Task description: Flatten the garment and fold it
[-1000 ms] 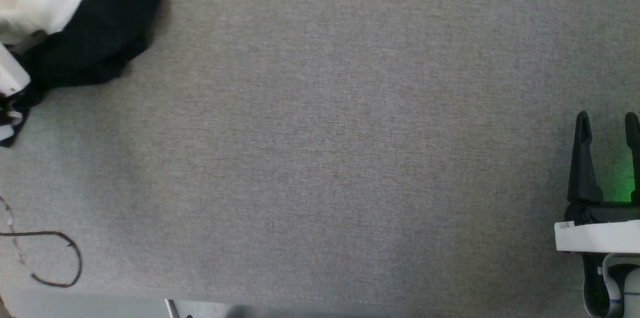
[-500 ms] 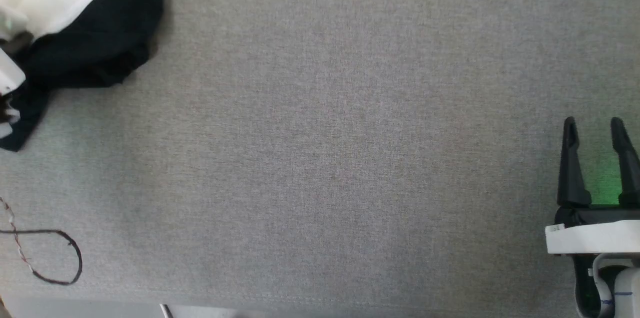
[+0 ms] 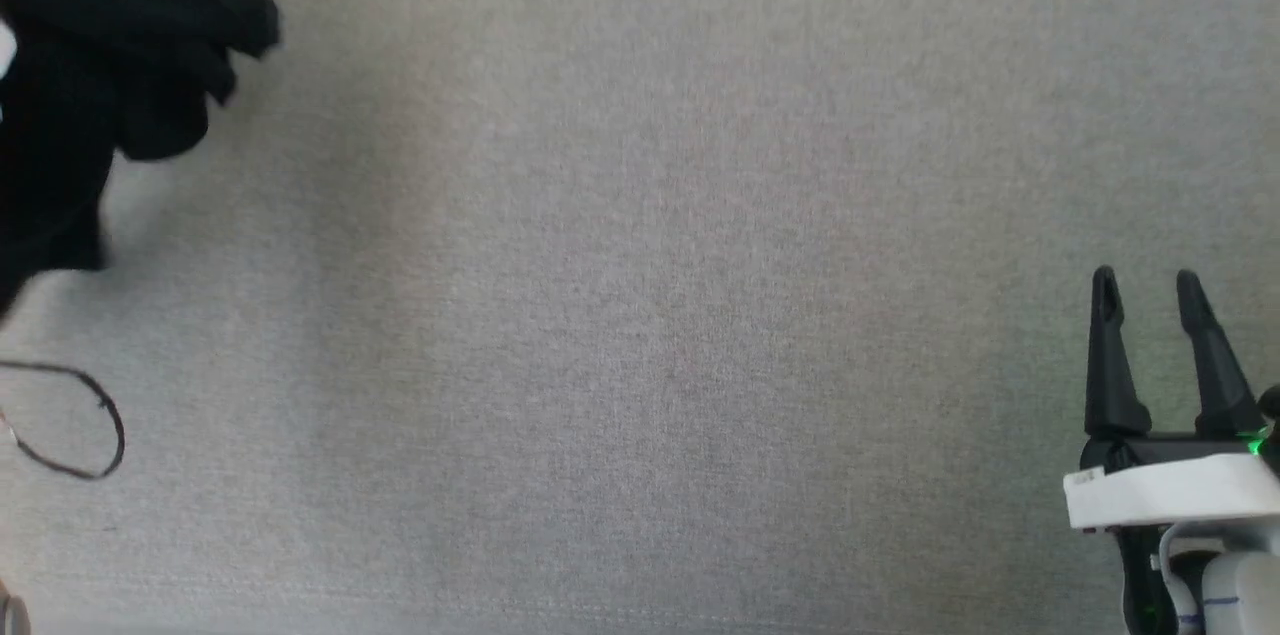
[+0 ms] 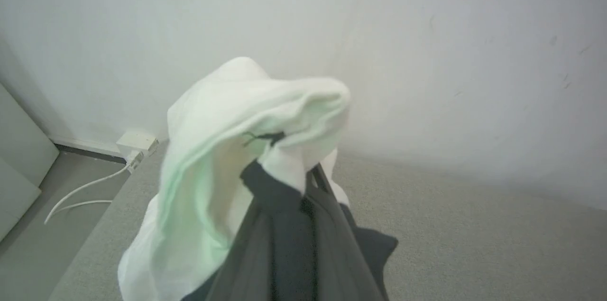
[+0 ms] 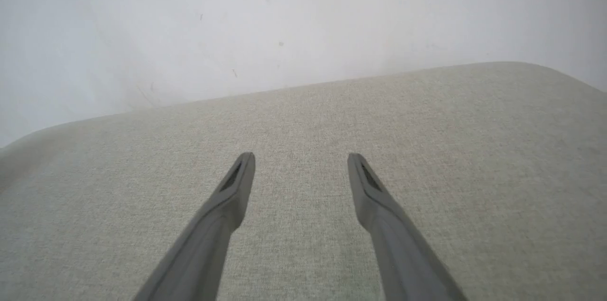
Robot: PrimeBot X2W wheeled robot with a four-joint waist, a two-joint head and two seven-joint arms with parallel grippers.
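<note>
Pickup stage, apparently: the left pincer, clenched on the bunched garment, holds it above the grey surface's left edge; the right pincer hovers released. Next, likely, both must spread it flat.

The left gripper has closed on the garment and lifted it off the surface, so it now hangs blurred. The head view has shifted too.
</note>
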